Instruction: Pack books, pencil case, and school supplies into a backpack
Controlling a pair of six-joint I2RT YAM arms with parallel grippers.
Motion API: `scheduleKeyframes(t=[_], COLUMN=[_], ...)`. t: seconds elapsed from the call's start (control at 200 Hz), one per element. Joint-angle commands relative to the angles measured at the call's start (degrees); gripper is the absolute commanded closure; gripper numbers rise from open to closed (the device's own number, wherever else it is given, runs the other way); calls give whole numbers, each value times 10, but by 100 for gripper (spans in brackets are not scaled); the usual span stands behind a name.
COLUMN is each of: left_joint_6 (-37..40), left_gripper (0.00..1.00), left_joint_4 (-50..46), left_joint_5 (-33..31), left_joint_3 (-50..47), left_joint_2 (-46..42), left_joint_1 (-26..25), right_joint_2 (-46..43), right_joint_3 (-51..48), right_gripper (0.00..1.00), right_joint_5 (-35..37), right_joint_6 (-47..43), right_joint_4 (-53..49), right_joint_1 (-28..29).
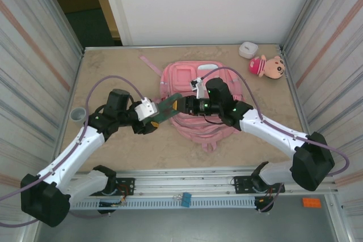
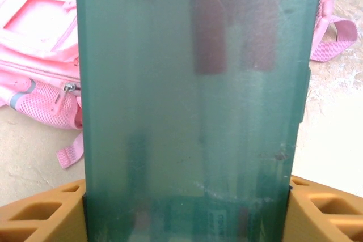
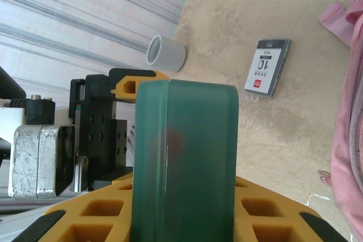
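Note:
A translucent green pencil case (image 1: 168,109) hangs in the air between my two grippers, over the left edge of the pink backpack (image 1: 193,80), which lies flat at mid-table. My left gripper (image 1: 157,114) grips the case's narrow sides; in the left wrist view the case (image 2: 193,111) stands between the yellow fingers (image 2: 45,213), with the backpack (image 2: 39,38) behind. My right gripper (image 1: 182,106) holds the other end, its yellow fingers (image 3: 91,213) pressed on the wide faces of the case (image 3: 184,162). The books are out of view.
A grey cup (image 1: 78,115) stands near the left wall. A small pack labelled "10" (image 3: 266,66) lies on the table beside the backpack's edge (image 3: 349,128). At the back right lie a plush doll (image 1: 269,65) and a white case (image 1: 248,49).

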Motion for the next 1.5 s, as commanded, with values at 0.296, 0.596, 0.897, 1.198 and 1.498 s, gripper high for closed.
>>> scheduleKeyframes(t=[0.296,0.596,0.897,1.198,1.498], left_joint_6=[0,24,45,53,15], left_gripper=[24,26,27,30,96], left_joint_4=[63,135,162,190,186], left_joint_5=[-36,-69,-87,-137,-131], left_joint_3=[45,100,174,188,173], left_joint_2=[56,201,343,402,359], left_joint_1=[-59,-142,-183,-187,-189], right_joint_2=[-173,-329,-386,-397,-434], right_joint_3=[-86,-123,-127,-123,-99], right_gripper=[85,86,85,86,87], right_joint_5=[27,33,30,43,73], right_joint_6=[20,20,-4,-13,-19], right_joint_4=[-78,-198,-274,-294,-324], right_joint_1=[-190,-368,-414,-416,-422])
